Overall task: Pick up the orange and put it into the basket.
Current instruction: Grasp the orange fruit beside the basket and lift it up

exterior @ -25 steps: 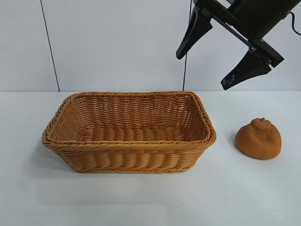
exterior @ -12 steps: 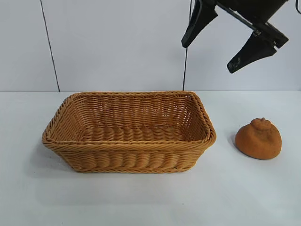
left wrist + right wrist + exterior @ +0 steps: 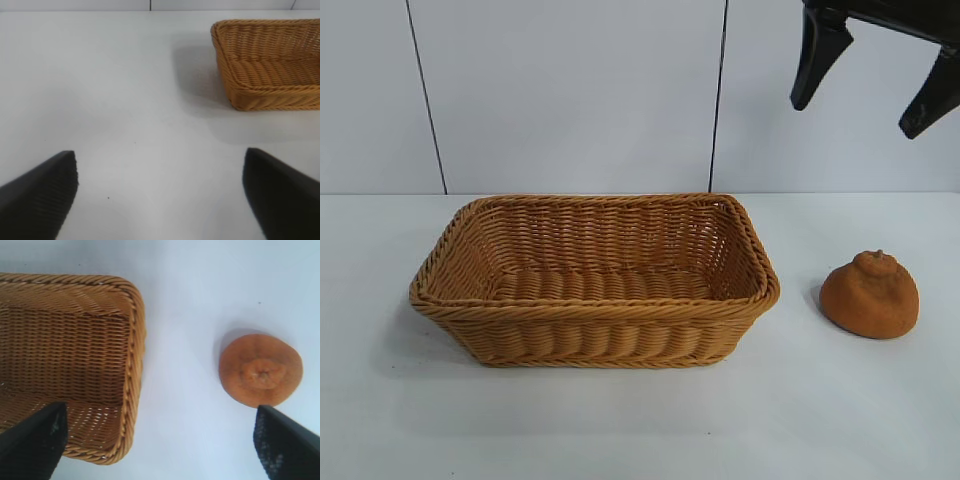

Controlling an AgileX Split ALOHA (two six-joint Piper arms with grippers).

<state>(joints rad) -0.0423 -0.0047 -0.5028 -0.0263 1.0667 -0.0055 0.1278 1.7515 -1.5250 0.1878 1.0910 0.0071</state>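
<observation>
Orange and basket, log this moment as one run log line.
orange: on table, right of basket | basket: empty | right claw: open, high above orange | left claw: open over bare table

White table, basket, orange

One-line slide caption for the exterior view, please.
Right pincer hangs open, high above the white table, with the orange sitting on it right of the empty wicker basket.
</observation>
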